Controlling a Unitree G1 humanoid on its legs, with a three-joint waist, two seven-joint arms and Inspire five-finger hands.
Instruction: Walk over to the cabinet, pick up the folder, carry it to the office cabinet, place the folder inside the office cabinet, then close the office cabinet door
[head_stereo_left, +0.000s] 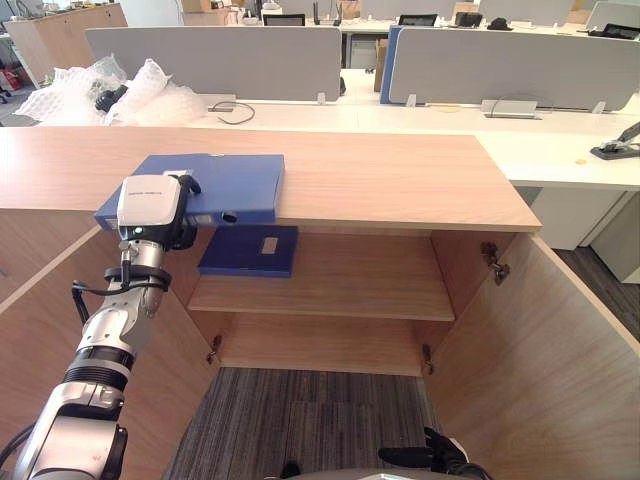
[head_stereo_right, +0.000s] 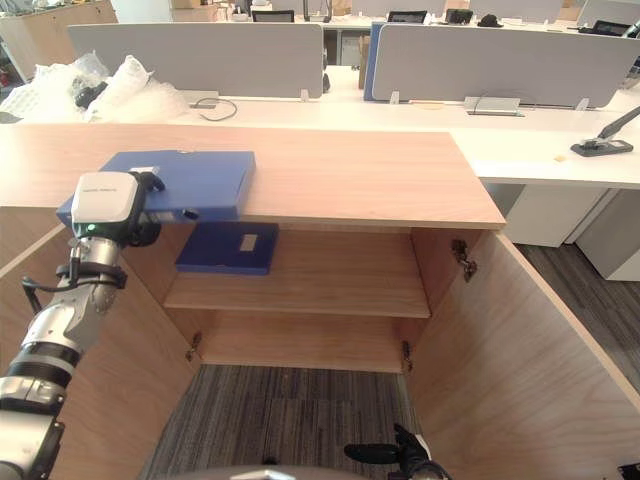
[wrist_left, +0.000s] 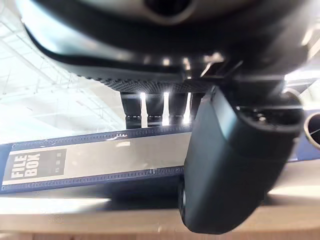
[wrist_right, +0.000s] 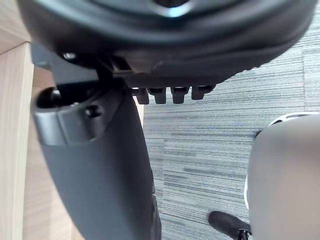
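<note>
Left hand (wrist_left: 230, 165) at spine of blue folder (head_stereo_left: 215, 185) atop cabinet (head_stereo_left: 400, 180); cannot tell grip.

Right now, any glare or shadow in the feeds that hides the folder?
Left wrist view: the background behind the left hand is blown out white, with glints on the hand, yet the folder reads fine. Left eye view: even light; the shelf sits in soft shadow under the cabinet top, a second folder visible there. Right wrist view: right hand dark, carpet evenly lit.
</note>
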